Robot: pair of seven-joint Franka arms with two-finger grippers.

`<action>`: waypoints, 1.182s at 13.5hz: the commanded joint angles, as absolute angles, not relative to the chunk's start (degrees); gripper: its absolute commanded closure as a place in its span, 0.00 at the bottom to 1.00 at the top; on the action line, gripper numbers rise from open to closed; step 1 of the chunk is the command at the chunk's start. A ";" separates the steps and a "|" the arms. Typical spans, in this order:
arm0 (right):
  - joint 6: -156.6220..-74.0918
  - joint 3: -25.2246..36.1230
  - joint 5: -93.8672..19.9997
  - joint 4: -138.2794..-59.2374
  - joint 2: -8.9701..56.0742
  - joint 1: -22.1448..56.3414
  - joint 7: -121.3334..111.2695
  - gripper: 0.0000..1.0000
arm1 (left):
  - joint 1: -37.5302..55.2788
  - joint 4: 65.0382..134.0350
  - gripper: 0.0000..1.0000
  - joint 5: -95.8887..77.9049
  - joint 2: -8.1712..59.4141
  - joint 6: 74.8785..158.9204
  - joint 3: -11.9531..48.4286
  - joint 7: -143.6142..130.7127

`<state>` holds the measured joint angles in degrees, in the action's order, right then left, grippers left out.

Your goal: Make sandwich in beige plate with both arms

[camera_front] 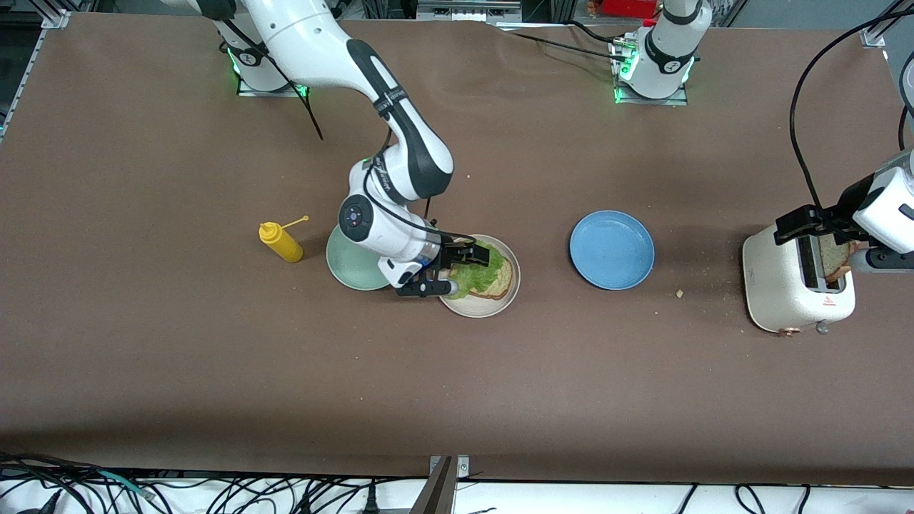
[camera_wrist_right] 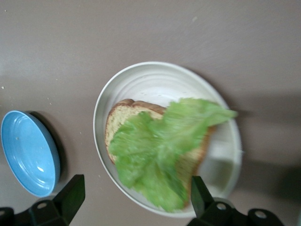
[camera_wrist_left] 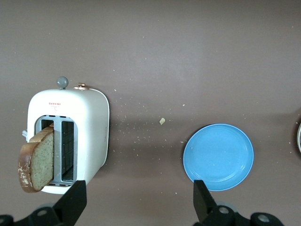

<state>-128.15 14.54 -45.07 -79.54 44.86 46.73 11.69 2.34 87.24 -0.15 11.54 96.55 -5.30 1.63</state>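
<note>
On round beige plate [camera_wrist_right: 141, 84]: ruffled lettuce [camera_wrist_right: 160, 146] | both grippers' fingers released

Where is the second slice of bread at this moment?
The second bread slice stands in a slot of the white toaster at the left arm's end of the table, under the open left gripper, with the blue plate the nearest dish.
</note>
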 commanded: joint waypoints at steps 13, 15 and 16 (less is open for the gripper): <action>-93.60 35.77 -8.43 -80.42 23.13 44.85 10.81 0.00 | -8.96 88.24 0.00 4.83 16.95 99.93 -5.27 14.49; -92.82 29.14 -8.44 -80.94 17.17 36.18 10.90 0.00 | -10.89 91.21 0.00 4.75 16.70 103.51 -5.27 17.30; -92.64 23.52 -7.39 -81.64 14.44 30.64 10.90 0.00 | -11.42 93.06 0.00 4.75 16.26 105.36 -5.27 17.49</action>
<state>-93.91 32.51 -8.96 -79.99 21.45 39.52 10.90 -10.07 89.50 3.20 17.24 101.87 -5.94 15.37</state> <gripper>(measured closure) 0.000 0.000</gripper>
